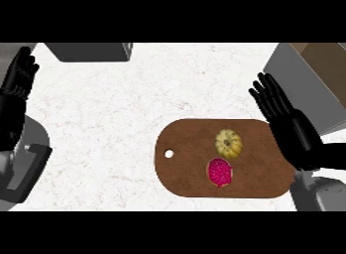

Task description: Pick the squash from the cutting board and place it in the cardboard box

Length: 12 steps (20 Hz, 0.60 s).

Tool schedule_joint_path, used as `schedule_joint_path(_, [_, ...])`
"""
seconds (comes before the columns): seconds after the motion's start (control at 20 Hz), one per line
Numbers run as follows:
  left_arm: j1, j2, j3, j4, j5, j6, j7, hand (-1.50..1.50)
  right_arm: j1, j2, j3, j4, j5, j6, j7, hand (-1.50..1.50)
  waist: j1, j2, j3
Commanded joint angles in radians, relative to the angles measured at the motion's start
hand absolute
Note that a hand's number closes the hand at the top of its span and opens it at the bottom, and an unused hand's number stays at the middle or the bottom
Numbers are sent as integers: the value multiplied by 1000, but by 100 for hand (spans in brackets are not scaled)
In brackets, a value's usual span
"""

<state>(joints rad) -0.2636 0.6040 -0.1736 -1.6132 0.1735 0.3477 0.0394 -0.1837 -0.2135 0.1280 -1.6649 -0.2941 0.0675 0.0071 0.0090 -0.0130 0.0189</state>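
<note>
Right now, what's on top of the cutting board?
On the cutting board: the yellow squash and, nearer the robot, a pink-red fruit. The open right hand overlaps the board's right edge, hiding that strip.

The squash (229, 143) is small, round, yellow and ribbed, lying on the brown cutting board (186, 173) near its middle, slightly toward the far side, apparently stem end up. The cardboard box (335, 74) stands well apart at the upper right, open-topped, its brown inside showing.
</note>
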Motion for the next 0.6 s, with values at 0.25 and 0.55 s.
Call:
schedule_joint_path(0.25, [6, 5, -123, -8, -24, -150, -52, 0, -336, -295, 36, -220, 391, -23, 145, -150, -32, -11, -34])
schedule_joint_path(0.55, [13, -37, -133, 79, 30, -245, -131, 0, -351, -472, 154, -219, 643, 98, 224, -150, -21, 15, -23])
